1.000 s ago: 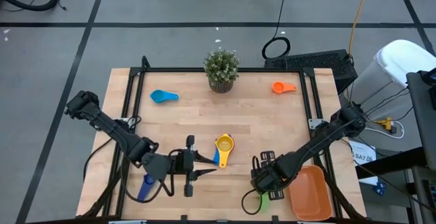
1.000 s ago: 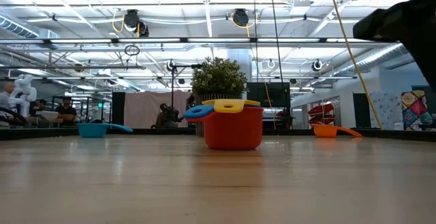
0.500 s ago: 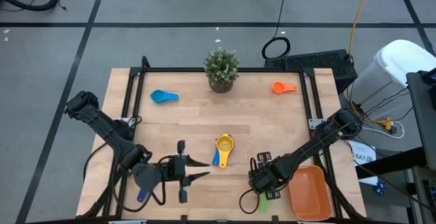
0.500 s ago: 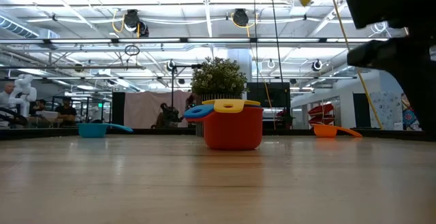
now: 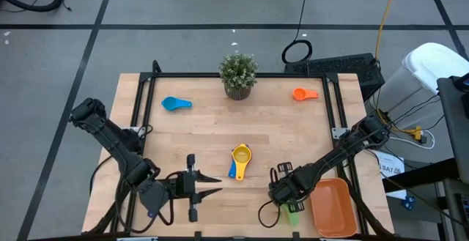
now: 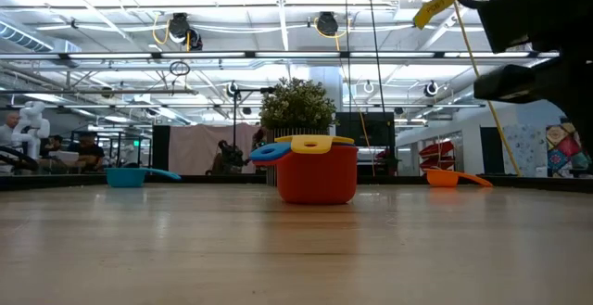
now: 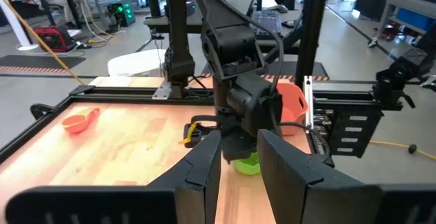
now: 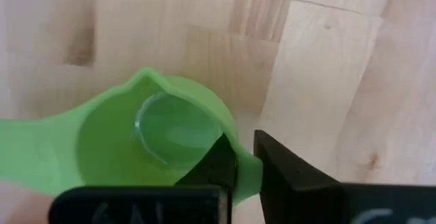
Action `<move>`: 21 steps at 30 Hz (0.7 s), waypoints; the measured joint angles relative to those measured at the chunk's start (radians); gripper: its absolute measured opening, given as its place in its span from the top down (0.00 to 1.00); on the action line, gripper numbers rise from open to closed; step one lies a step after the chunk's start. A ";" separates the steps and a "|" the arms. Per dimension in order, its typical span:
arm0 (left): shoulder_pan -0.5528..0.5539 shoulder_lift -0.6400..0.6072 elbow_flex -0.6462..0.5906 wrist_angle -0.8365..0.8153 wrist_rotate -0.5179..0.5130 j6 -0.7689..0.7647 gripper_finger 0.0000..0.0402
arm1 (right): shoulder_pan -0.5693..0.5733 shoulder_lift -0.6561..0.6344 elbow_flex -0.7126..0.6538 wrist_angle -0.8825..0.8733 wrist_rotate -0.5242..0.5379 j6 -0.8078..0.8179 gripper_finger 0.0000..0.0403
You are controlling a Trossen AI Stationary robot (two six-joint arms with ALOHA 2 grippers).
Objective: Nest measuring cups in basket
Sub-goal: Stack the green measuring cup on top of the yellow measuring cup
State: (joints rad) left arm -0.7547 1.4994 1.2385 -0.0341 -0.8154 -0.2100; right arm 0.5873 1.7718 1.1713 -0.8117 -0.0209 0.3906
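A green measuring cup (image 8: 157, 135) lies near the table's front right, just left of the orange basket (image 5: 333, 208). My right gripper (image 8: 244, 149) is shut on it, also seen from across the table (image 7: 246, 164). A red cup (image 6: 315, 175) stands mid-table with a yellow cup (image 5: 241, 154) and a blue one nested in it. A light blue cup (image 5: 176, 103) rests at the far left and an orange cup (image 5: 304, 93) at the far right. My left gripper (image 5: 211, 184) stands open near the front left, its fingers pointing right, with nothing between them. My right gripper pinches the green cup's rim wall (image 8: 246, 173), one finger (image 8: 219, 163) inside the bowl and the other (image 8: 289, 176) outside. The fingers come from above, pointing down. The cup stays upright and level; whether it is clear of the table I cannot tell.
A small potted plant (image 5: 238, 72) stands at the far edge's middle. A dark blue piece (image 5: 152, 210) shows under my left arm at the front left. A black frame (image 5: 139, 109) runs along the table's sides.
My left gripper has drawn back toward the table's near left corner, still pointing right with the same opening. My right arm has come lower over the green cup.
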 joint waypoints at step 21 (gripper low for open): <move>-0.007 0.001 0.000 -0.139 -0.131 -0.153 0.75 | -0.166 -0.027 0.011 -0.081 0.099 -0.182 0.95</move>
State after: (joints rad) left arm -0.7613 1.5002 1.2385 -0.1729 -0.9462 -0.3628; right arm 0.4210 1.7443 1.1823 -0.8925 0.0776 0.2081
